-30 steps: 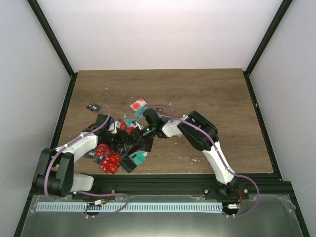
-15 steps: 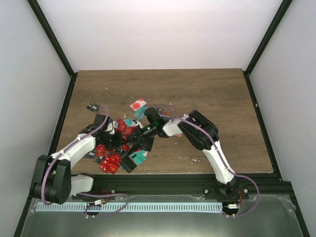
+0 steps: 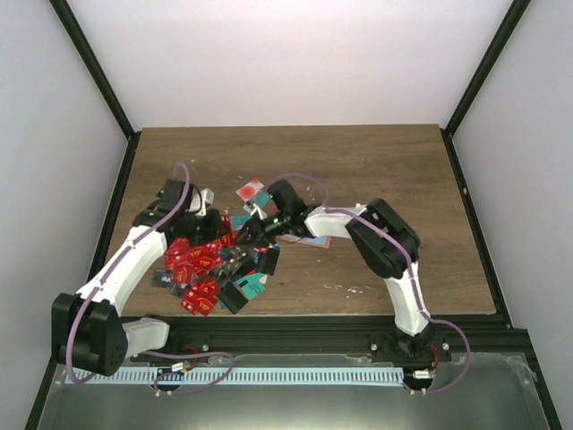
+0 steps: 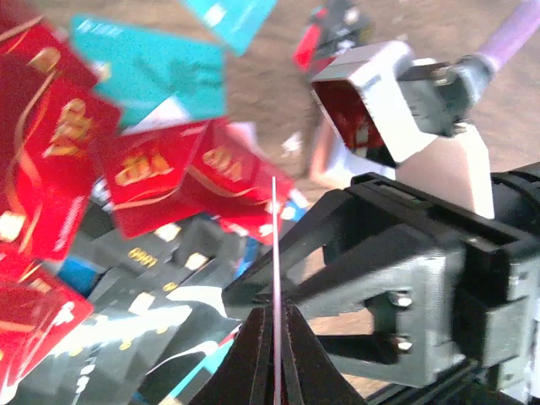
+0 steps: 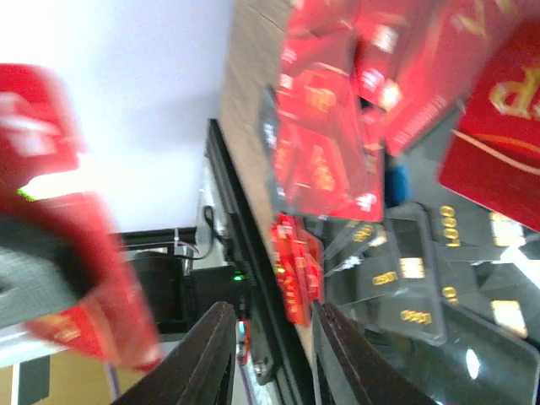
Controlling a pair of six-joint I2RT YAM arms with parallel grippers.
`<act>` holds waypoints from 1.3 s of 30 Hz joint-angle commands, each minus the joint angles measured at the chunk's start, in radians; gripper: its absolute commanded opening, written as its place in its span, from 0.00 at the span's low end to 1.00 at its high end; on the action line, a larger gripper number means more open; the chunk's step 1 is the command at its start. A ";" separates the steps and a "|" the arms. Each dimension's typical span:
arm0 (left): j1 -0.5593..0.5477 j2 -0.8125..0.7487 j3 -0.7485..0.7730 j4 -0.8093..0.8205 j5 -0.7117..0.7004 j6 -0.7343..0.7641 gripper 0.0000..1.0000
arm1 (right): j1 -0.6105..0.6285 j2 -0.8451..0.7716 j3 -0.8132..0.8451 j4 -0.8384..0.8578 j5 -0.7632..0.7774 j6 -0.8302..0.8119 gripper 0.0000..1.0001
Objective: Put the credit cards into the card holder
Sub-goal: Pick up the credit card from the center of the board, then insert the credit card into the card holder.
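Pickup looks sorted: left gripper (image 4: 276, 325) clamped on one thin plastic card (image 4: 275, 236), edge-on, above the pile of red, teal and black credit cards (image 3: 210, 260). Right gripper (image 5: 272, 321) spread, empty. The flat salmon-pink card holder (image 3: 313, 240) seems just right of the pile. Next, I reckon: line up its slot.

Wood table (image 3: 403, 175), credit cards (image 3: 192, 260) piled near-left.

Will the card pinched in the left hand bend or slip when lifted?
The card shows as a straight thin line in the left hand, so it is probably stiff and light. The glossy neighbouring red cards suggest it could slip.
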 commanded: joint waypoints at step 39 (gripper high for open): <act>-0.059 0.100 0.263 0.511 0.573 -0.219 0.25 | -0.208 -0.470 -0.140 0.408 -0.256 0.255 0.01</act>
